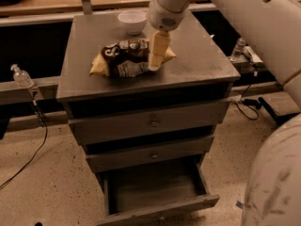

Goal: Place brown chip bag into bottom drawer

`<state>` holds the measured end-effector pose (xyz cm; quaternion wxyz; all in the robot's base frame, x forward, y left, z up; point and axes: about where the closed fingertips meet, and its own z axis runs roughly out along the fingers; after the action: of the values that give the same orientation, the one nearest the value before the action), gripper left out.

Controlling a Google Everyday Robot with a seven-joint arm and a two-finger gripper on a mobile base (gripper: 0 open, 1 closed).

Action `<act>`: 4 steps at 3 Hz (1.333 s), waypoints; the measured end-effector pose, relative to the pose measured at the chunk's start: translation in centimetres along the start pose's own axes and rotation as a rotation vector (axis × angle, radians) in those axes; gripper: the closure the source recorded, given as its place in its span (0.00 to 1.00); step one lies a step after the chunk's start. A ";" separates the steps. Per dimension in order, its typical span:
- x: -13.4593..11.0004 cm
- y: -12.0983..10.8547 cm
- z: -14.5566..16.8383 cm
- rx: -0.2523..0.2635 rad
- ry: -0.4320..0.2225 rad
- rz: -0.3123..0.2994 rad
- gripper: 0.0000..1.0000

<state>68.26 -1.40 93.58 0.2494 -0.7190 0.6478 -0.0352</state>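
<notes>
The brown chip bag (123,57) lies flat on top of the grey cabinet (202,65), dark brown in the middle with tan-yellow ends. My gripper (154,66) hangs from the white arm and points down over the bag's right end, level with its front edge. The bottom drawer (157,194) is pulled out and stands open, its inside dark and bare. The two upper drawers (150,122) are closed.
A white bowl (132,20) stands at the back of the cabinet top, just behind the bag. A clear bottle (21,75) sits on the ledge to the left and another bottle (238,48) to the right. Cables run along the floor on both sides.
</notes>
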 end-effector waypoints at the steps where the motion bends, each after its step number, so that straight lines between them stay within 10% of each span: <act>1: -2.4 1.2 3.8 -0.053 -0.022 -0.003 0.23; 3: -3.5 4.0 3.5 -0.080 -0.062 0.029 0.78; 4: -2.5 5.4 -3.6 -0.048 -0.215 0.081 1.00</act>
<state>61.56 -0.32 95.25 0.3012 -0.6977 0.6465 0.0676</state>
